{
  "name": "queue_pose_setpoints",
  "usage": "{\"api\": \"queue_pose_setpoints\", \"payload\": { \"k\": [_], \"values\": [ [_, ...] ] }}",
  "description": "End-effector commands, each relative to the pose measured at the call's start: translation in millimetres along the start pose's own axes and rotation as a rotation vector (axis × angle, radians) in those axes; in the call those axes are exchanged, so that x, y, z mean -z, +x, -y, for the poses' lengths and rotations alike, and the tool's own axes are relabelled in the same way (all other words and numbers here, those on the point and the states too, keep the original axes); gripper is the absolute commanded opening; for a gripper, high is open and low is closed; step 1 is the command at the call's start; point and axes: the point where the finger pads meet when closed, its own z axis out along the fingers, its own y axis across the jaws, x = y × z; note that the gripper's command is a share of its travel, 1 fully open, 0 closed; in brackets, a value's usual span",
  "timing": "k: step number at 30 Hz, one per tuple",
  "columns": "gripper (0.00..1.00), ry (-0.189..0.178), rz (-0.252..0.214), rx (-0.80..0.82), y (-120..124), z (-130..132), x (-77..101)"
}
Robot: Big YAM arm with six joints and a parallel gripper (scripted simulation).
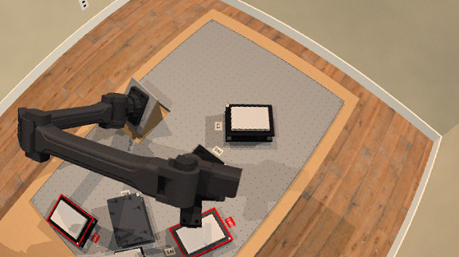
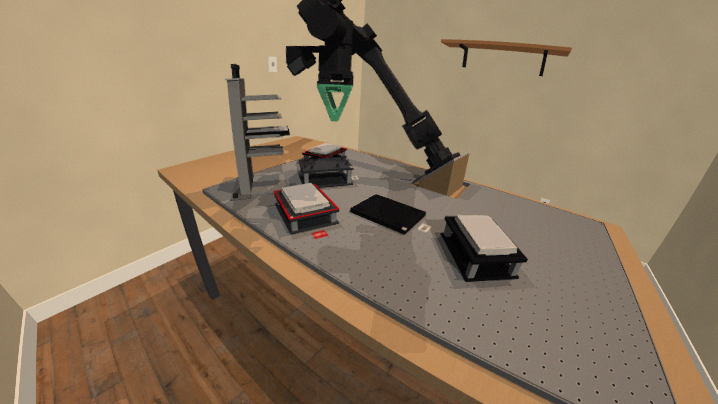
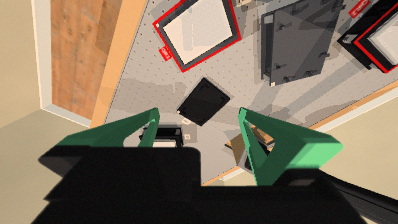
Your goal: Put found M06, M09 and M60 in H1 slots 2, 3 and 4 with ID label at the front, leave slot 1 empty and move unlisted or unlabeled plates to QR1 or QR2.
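Note:
The plate hotel H1 [image 2: 251,135] stands at the table's left end with four shelves. One dark plate [image 2: 268,132] shows on the second shelf from the bottom; the other shelves look bare from this side. A white plate [image 2: 484,235] [image 1: 249,118] lies on a black raised nest at the right. Each red-framed quarantine nest holds a white plate, the near one [image 2: 306,199] and the far one [image 2: 323,150]. My gripper [image 2: 333,103] hangs high above the deck by the near red nest, open and empty. Its green fingers point down in the exterior view.
A flat black nest [image 2: 387,213] lies between the red nests and the raised nest [image 3: 204,101]. The arm's wedge base [image 2: 444,175] sits at the table's back edge. From above, the arm hides most of the black nest. The hotel's top [image 1: 130,219] lies between the two red nests.

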Motion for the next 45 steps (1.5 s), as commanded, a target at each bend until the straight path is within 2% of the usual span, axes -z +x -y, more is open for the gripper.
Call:
{"api": "queue_pose_setpoints", "payload": {
  "k": [1, 7, 18, 21, 24, 26, 28, 31, 33, 36, 38, 40, 41, 42, 44, 45],
  "values": [
    [1.0, -0.013, 0.013, 0.1, 14.9, -18.6, 4.6],
    [1.0, -0.009, 0.014, 0.168, 23.9, -26.4, 5.1],
    [1.0, -0.041, 0.022, 0.327, 43.3, -58.4, 16.1],
    [1.0, -0.032, 0.02, 0.385, 53.7, -63.4, 12.9],
    [1.0, -0.027, 0.018, 0.399, 53.0, -64.2, 13.1],
    [1.0, -0.046, 0.025, 0.424, 57.3, -73.4, 18.1],
    [1.0, -0.03, 0.02, 0.469, 67.4, -74.4, 11.7],
    [1.0, -0.046, 0.026, 0.507, 70.2, -85.1, 18.2],
    [1.0, -0.028, 0.021, 0.554, 80.7, -85.4, 11.1],
    [1.0, -0.048, 0.028, 0.589, 82.6, -97.1, 19.1],
    [1.0, -0.03, 0.022, 0.636, 93.0, -97.2, 11.8],
    [1.0, -0.03, 0.022, 0.636, 93.0, -97.2, 11.8],
    [1.0, -0.018, 0.015, 0.653, 91.1, -96.3, 10.8],
    [1.0, -0.04, 0.026, 0.663, 93.0, -104.1, 19.1],
    [1.0, -0.048, 0.029, 0.678, 98.1, -111.0, 19.2],
    [1.0, -0.033, 0.023, 0.689, 105.0, -109.2, 12.9]
  ]
}}
